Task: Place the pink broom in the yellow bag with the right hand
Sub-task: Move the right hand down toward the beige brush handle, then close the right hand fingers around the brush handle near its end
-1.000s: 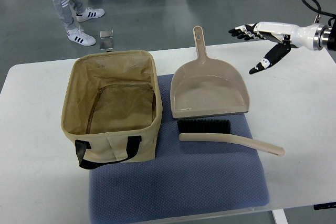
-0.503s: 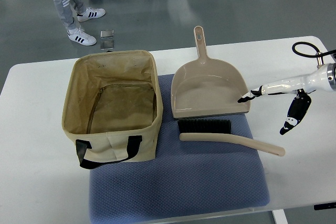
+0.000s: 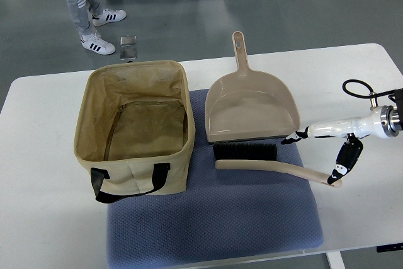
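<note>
- broom (image 3: pixel 277 167) flat on mat (image 3: pixel 214 218), below dustpan (image 3: pixel 250 108)
- right hand (image 3: pixel 322 148) open, thumb at handle tip, no grip
- bag (image 3: pixel 135 127) left, open

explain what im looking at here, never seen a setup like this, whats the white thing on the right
That white thing is a humanoid robot's right hand, reaching in from the right edge. The single camera looks steeply down from the robot's own side. On the white table lies a blue mat. On it stand an open yellow bag, a dustpan and a hand broom. The fingers are spread around the broom handle's end, holding nothing yet. People's feet show at the top.
</note>
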